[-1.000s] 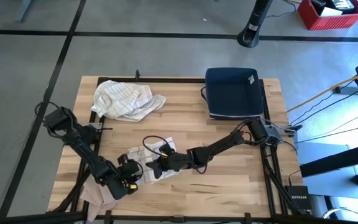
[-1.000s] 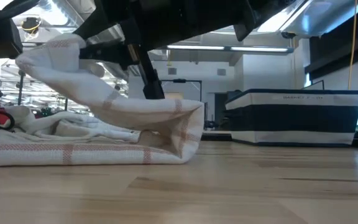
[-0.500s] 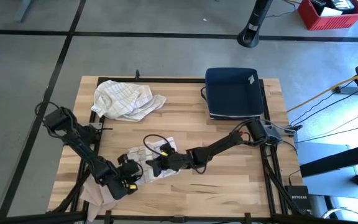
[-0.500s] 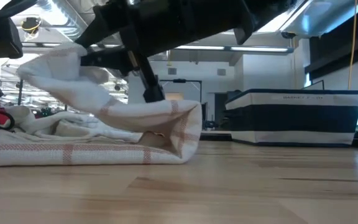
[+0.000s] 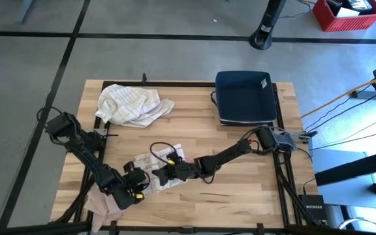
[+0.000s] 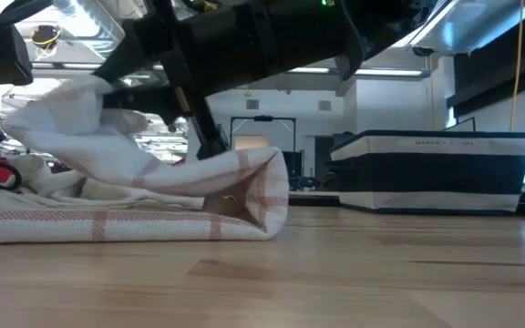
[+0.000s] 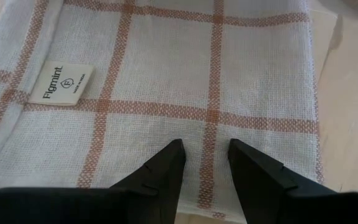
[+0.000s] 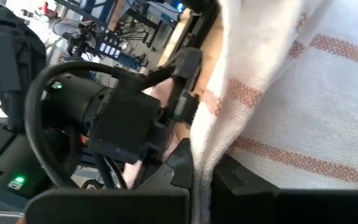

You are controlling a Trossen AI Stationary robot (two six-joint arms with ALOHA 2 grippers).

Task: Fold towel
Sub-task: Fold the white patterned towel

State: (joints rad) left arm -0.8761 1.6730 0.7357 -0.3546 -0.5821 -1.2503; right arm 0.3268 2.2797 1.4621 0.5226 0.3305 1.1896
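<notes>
A white towel with orange checks (image 5: 175, 183) lies on the table's near left part, folded over itself; its fold (image 6: 272, 187) faces the low camera's right. My right gripper (image 5: 164, 173) is shut on the upper layer and holds it raised above the lower layer (image 6: 108, 223). My left gripper (image 7: 207, 155) stands open over the flat layer beside the towel's label (image 7: 61, 83), at the towel's near-left side (image 5: 138, 181). Whether its tips touch the cloth I cannot tell. My right gripper pinches the towel's upper layer at its free edge (image 8: 201, 155) between its two fingers, coming nearly level from the table's right. The flap (image 6: 144, 150) slopes down from the fingers to the fold, slack, while the lower layer rests on the table.
A second, crumpled checked towel (image 5: 132, 104) lies at the far left. A dark blue bin (image 5: 245, 98) stands at the far right, seen also in the low view (image 6: 436, 173). A beige cloth (image 5: 100, 202) hangs at the near left edge. Bare wood lies to the near right.
My right gripper has sunk a little toward the table with the towel's free edge, still shut. The raised flap now slopes lower over the bottom layer, and the fold has drawn in slightly. The lower layer has stayed flat.
</notes>
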